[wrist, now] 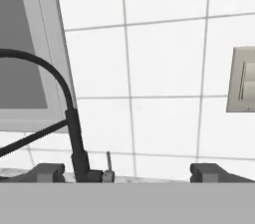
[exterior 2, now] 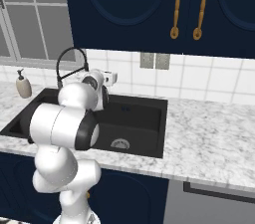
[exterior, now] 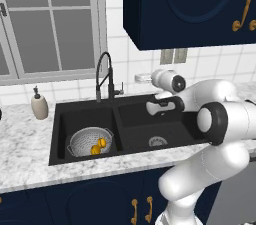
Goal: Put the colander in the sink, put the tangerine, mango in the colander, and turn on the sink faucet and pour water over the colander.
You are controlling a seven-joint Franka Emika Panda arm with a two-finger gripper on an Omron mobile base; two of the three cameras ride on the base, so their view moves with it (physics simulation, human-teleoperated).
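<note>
While our gripper (wrist: 127, 170) hangs with its fingers (wrist: 47, 170) spread wide and nothing between them, we see it raised over the sink's right basin, aimed at the tiled wall. Just ahead, near the left finger, stands the sink faucet (wrist: 74, 133) with its small side lever (wrist: 108, 161). Farther out, the colander (exterior: 91, 141) sits in the left basin of the sink (exterior: 135, 114), holding the tangerine (exterior: 95, 150) and the mango (exterior: 102, 142) side by side.
</note>
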